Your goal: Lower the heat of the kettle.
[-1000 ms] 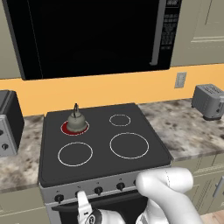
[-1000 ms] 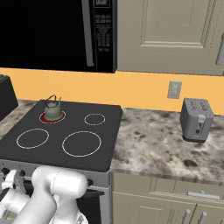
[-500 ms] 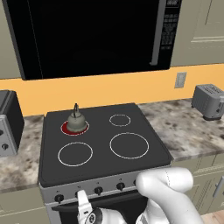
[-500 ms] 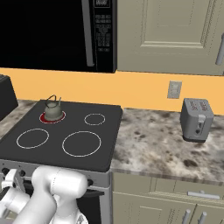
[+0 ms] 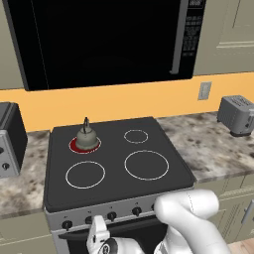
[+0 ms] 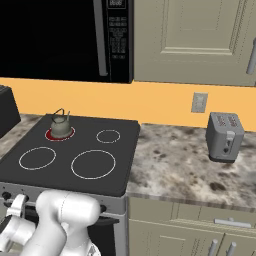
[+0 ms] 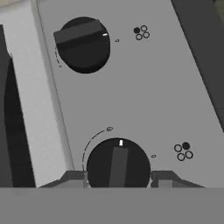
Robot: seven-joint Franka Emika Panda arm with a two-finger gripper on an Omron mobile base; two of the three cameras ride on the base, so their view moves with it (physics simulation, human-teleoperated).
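Observation:
The small grey-beige kettle [image 5: 87, 139] [image 6: 61, 126] stands on the stove's back left burner [image 5: 74, 145], which glows red beneath it. My gripper [image 7: 118, 180] is low in front of the stove's knob panel [image 7: 144, 92], open, with one fingertip on each side of a black knob [image 7: 118, 166] whose bar points straight up at a white mark. A second black knob [image 7: 83, 43] farther along the panel is turned so that its bar lies almost crosswise. In the left base view the hand [image 5: 97, 238] is right at the row of knobs [image 5: 112, 216].
The black cooktop [image 5: 114, 186] has three unlit burner rings. A black microwave [image 5: 99, 39] hangs above it. A toaster [image 6: 225, 136] stands on the granite counter to the right, and a dark appliance [image 5: 10, 139] on the left counter. Cabinet doors [image 6: 200, 235] run below.

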